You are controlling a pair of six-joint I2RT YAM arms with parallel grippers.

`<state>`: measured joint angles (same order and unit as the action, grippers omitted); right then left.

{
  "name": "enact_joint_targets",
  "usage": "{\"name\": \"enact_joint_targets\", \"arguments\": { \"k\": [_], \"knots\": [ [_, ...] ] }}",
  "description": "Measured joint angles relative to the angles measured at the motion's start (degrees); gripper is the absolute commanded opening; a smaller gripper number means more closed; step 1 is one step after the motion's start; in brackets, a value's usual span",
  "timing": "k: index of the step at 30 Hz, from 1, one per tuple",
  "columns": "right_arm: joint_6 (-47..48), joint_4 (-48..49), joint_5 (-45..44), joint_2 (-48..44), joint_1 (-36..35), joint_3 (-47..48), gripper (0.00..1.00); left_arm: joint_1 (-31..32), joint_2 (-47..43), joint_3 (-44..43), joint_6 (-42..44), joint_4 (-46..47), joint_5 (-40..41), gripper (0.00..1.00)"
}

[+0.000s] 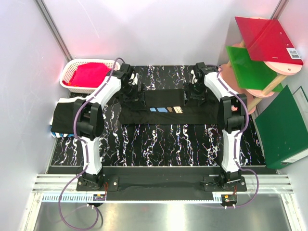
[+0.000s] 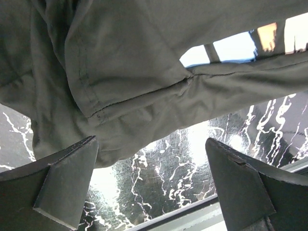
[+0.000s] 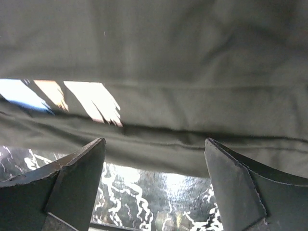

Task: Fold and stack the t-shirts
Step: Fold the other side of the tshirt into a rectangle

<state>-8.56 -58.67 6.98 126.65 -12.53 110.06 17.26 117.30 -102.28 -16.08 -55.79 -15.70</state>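
Note:
A black t-shirt (image 1: pixel 192 117) lies partly folded as a wide band across the middle of the marbled table, its blue, orange and pale brush strokes (image 1: pixel 166 109) facing up. My left gripper (image 1: pixel 132 97) hovers over its left end and my right gripper (image 1: pixel 193 94) over its right end. In the left wrist view the left gripper (image 2: pixel 151 166) is open, the shirt's hemmed sleeve (image 2: pixel 134 62) just beyond its fingertips. The right gripper (image 3: pixel 154 168) is open too, with the shirt's folded edge (image 3: pixel 168 139) running across in front of it. The shirt's edge and the table show between each pair of fingers. A folded black pile (image 1: pixel 65 115) lies at the table's left edge.
A white basket (image 1: pixel 72 65) holding pink cloth stands at the back left. Red and green folders (image 1: pixel 267 38) rest on a wooden stand at the back right, with a dark green binder (image 1: pixel 284 125) below them. White walls close in on both sides.

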Motion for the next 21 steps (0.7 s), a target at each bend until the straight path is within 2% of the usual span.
{"name": "enact_joint_targets", "arguments": {
  "k": [9, 19, 20, 21],
  "knots": [
    [0.02, -1.25, 1.29, -0.83, -0.98, -8.48, 0.91, 1.05, 3.65, -3.74, 0.74, -1.75, 4.46, 0.99],
    [0.00, -1.16, 1.29, -2.75, -1.03, -9.11, 0.92, 1.29, 8.70, -4.35, 0.81, -3.74, 8.94, 0.99],
    [0.00, -1.14, 1.29, -2.89, -1.03, -9.11, 0.92, 1.29, 8.70, -4.26, 0.81, -3.72, 9.25, 0.97],
    [0.00, -1.14, 1.29, -2.97, -1.03, -9.11, 0.92, 1.29, 8.70, -4.13, 0.79, -3.74, 9.55, 0.82]
  ]
}}
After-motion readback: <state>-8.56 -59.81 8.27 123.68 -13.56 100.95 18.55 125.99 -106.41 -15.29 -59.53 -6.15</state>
